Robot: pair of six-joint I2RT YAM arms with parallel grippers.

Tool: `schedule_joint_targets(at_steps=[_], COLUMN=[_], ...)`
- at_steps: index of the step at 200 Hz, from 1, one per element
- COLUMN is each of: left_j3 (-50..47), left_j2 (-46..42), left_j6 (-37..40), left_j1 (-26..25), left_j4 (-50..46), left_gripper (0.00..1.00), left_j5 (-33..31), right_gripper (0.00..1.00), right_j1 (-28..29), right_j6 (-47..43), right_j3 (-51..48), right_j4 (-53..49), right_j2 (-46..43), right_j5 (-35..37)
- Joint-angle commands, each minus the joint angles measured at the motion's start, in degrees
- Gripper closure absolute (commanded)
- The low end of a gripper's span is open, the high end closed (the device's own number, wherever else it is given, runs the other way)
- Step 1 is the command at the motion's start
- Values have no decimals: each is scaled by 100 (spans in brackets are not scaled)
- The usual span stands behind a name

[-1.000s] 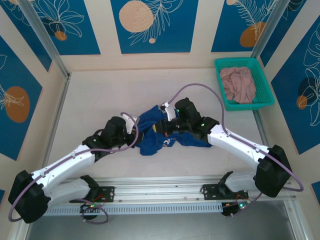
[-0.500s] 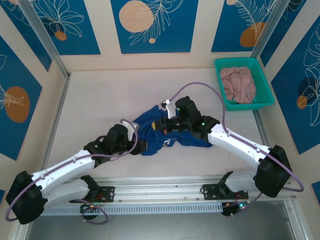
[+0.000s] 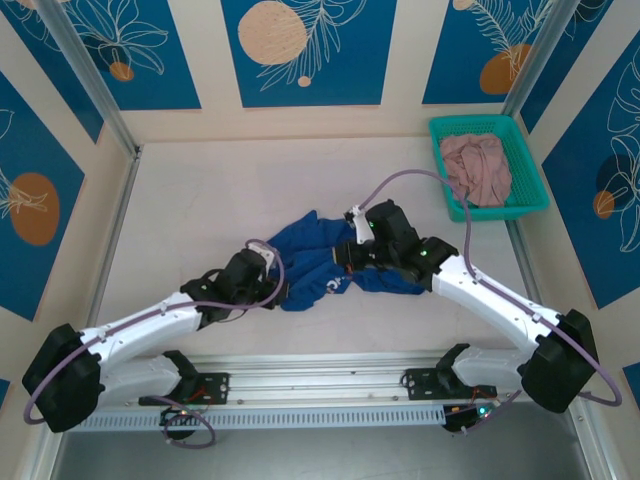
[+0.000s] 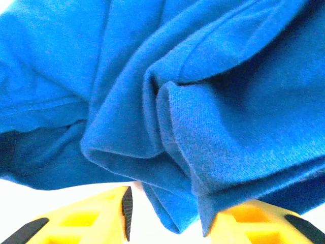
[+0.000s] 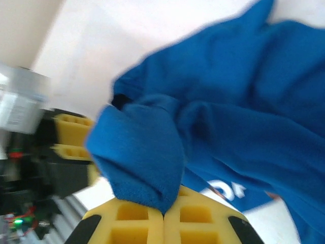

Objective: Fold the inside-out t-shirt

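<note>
On a pale table [image 3: 200, 190] between blue-panelled walls [image 3: 300, 50], at mid-frame: the t-shirt [image 3: 312, 245], crumpled. Pinched at a bunched flap by the right gripper [image 5: 163, 206], pressed together; straddled by the spread left gripper [image 4: 167, 203]. Not yet flat or folded (barely begun, seemingly); every fold left to do.

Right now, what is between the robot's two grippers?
The crumpled blue t-shirt lies between the left gripper and the right gripper, seen in the top view.

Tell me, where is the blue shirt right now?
From above, the blue shirt lies crumpled between the left gripper and the right gripper, left of the green basket.
</note>
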Motion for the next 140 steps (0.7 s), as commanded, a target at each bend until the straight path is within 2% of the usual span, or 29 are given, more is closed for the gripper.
schedule_joint_targets(at_steps=[1, 44, 64, 78, 104, 140], left_j3=[9, 185, 359, 502, 671, 714], left_j2=[300, 1292, 1706, 1929, 2042, 1738], left_j6=[139, -61, -153, -215, -284, -250], left_j1=[-422, -1441, -2069, -2383, -2643, -2741], left_j4=[-1, 153, 42, -68, -177, -230], left_gripper=[60, 61, 57, 51, 40, 27], left_j5=[14, -602, -935, -1052, -1035, -969], right_gripper=[100, 95, 85, 76, 67, 62], right_j1=[-99, -95, -79, -58, -10, 91], right_j6=[112, 1048, 1533, 1749, 1727, 1600], right_j3=[-535, -1651, -2046, -2188, -2257, -2271], right_j4=[-644, -654, -669, -700, -811, -1066], right_j2=[-164, -488, -575, -686, -1045, -1566], right_j5=[758, 1101, 1270, 1492, 1829, 2044])
